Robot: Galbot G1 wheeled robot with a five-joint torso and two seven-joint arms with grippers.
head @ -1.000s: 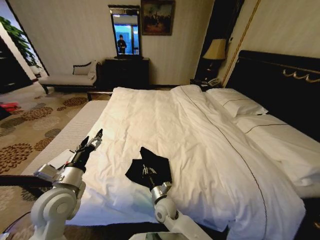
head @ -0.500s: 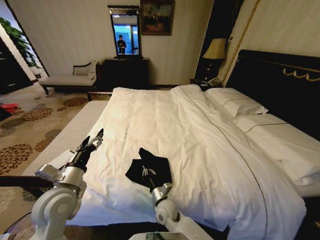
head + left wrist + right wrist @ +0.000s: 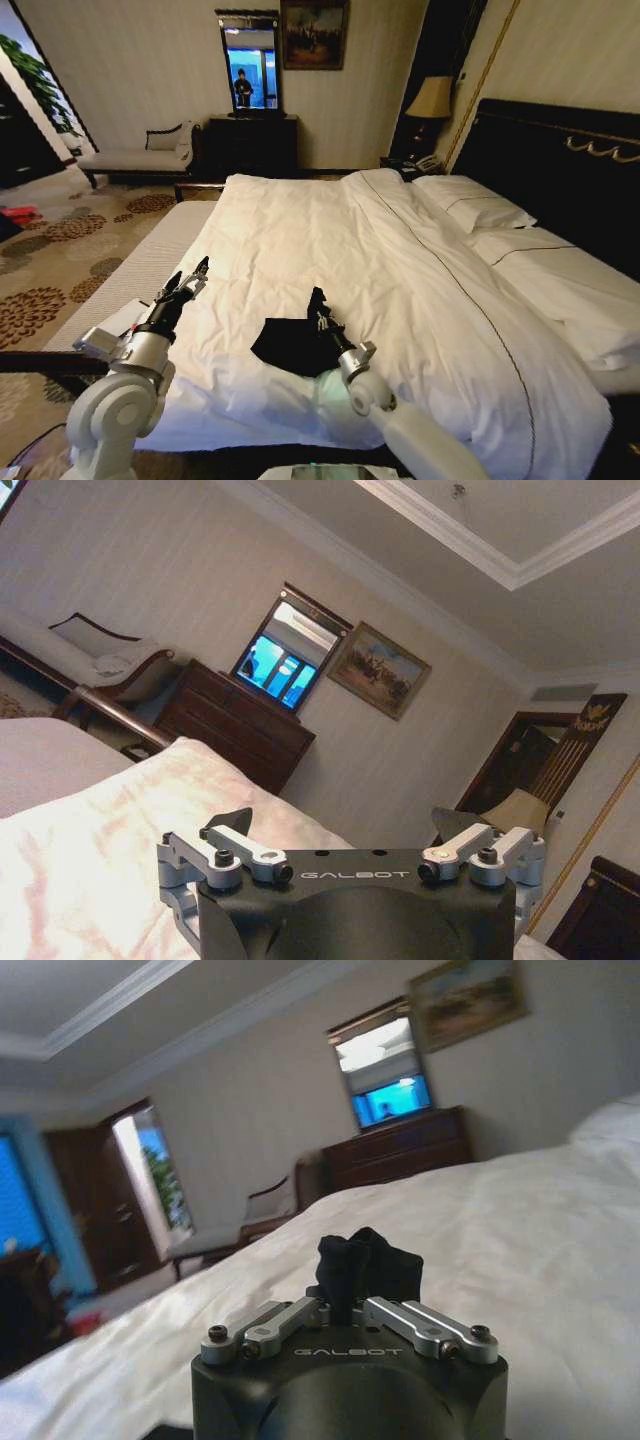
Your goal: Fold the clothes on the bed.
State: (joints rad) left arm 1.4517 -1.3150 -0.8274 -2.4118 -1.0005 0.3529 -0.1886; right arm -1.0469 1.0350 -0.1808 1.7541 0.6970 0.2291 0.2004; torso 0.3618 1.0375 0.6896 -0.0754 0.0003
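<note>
Head view: black T-shirt lies crumpled near the foot edge of the bed; right gripper is pinched on a raised fold and has swung toward the headboard since a second ago, dragging cloth along. Left gripper, spread apart, hasn't moved near the bed's left edge. Right wrist view: fingers clamp a bunched black wad — light, limp, non-slippery; better gripped at a hem or sleeve edge.

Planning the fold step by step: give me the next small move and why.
Probably carry the pinched edge across the black T-shirt and lay it down: the right end effector is shut on a raised bunch of fabric, while the left end effector hovers open away from it near the bed's left edge.
</note>
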